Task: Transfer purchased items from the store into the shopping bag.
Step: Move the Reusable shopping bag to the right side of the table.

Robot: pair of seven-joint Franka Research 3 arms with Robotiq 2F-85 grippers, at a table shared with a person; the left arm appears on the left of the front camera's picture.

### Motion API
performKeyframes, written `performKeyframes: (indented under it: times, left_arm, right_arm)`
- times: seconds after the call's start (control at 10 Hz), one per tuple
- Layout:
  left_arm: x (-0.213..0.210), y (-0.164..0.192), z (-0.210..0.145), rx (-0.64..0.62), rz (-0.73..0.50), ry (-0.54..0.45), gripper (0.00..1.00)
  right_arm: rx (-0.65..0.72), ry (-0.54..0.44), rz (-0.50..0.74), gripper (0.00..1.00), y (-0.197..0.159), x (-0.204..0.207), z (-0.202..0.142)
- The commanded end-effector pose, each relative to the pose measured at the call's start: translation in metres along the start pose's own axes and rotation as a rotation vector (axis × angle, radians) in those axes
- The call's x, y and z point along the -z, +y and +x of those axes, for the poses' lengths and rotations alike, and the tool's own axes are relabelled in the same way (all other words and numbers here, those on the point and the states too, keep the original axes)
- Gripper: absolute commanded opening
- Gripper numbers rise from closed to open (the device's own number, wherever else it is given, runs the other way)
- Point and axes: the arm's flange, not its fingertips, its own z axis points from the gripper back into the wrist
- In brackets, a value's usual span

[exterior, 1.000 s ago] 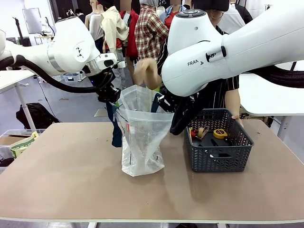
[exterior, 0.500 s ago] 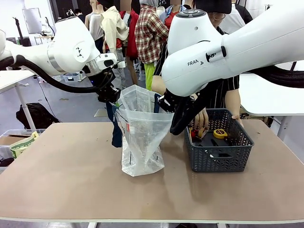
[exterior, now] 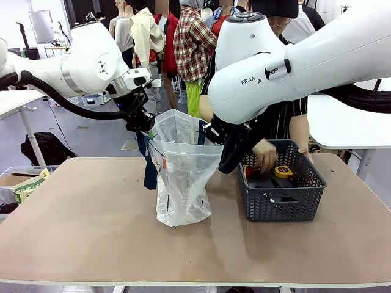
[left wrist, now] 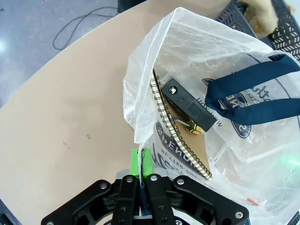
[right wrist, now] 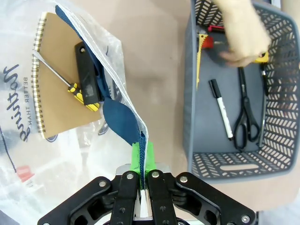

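Your left gripper (left wrist: 141,161) and right gripper (right wrist: 142,153) pinch the rim of the translucent plastic shopping bag (exterior: 183,180) (mouth spread). A person's hand (exterior: 266,154), apparently picking, reaches into the dark grey lattice basket (exterior: 284,210). Hold steady.

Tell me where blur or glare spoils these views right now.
Right wrist view: the person's hand in the basket is motion-blurred; the scissors and marker are sharp. Left wrist view: glare whitens folds of the shopping bag, yet its contents read clearly. Front view: evenly lit, no harsh shadows.
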Motion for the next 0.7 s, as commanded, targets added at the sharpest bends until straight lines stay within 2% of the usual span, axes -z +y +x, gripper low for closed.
performKeyframes:
  times: [0.0, 0.6]
  left_arm:
    - [-0.0040, 0.0018, 0.0014, 0.000, 0.021, 0.005, 0.00]
    - [-0.0040, 0.0018, 0.0014, 0.000, 0.021, 0.005, 0.00]
  right_arm:
    - [0.001, 0.004, -0.006, 0.00, -0.0015, -0.0005, -0.0020]
    - [0.001, 0.004, -0.006, 0.00, -0.0015, -0.0005, -0.0020]
